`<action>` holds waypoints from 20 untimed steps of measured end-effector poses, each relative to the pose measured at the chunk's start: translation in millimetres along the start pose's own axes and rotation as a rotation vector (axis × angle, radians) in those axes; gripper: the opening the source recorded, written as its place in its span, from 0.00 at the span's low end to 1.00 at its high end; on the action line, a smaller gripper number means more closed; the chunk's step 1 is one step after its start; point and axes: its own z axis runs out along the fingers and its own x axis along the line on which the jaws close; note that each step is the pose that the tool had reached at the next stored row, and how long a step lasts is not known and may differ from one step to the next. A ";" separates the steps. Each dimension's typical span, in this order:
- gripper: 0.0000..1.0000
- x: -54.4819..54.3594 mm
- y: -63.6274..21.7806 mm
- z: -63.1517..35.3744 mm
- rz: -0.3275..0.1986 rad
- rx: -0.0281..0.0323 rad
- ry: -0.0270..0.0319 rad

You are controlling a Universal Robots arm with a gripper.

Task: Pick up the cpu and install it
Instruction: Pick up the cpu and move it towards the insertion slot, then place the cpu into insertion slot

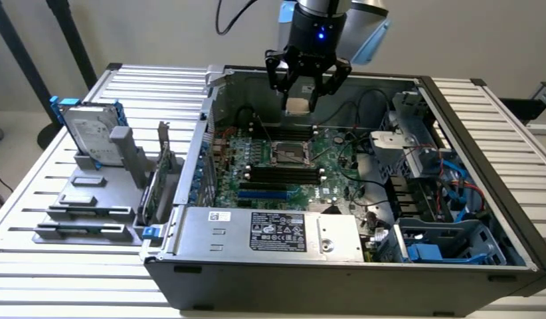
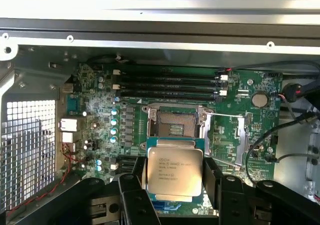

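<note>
Black robot claw (image 1: 301,98) clamped on small square silver chip (image 2: 174,171), up in the air, near open metal socket (image 2: 176,123), flat green board (image 2: 240,92) below

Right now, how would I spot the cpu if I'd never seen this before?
Find the big open computer case, then the black pincer hanging over its green motherboard. The cpu is held in that pincer. It is a small flat square with a shiny silver top, unlike the long black memory slots below.
</note>
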 end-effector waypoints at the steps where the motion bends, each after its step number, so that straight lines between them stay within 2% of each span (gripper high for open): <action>1: 0.55 0.0 0.0 0.0 0.000 -0.0001 0.0000; 13: 0.55 0.7 0.0 0.6 0.003 -0.0003 -0.0001; 20: 0.55 0.1 -0.2 8.2 0.127 -0.0100 -0.0040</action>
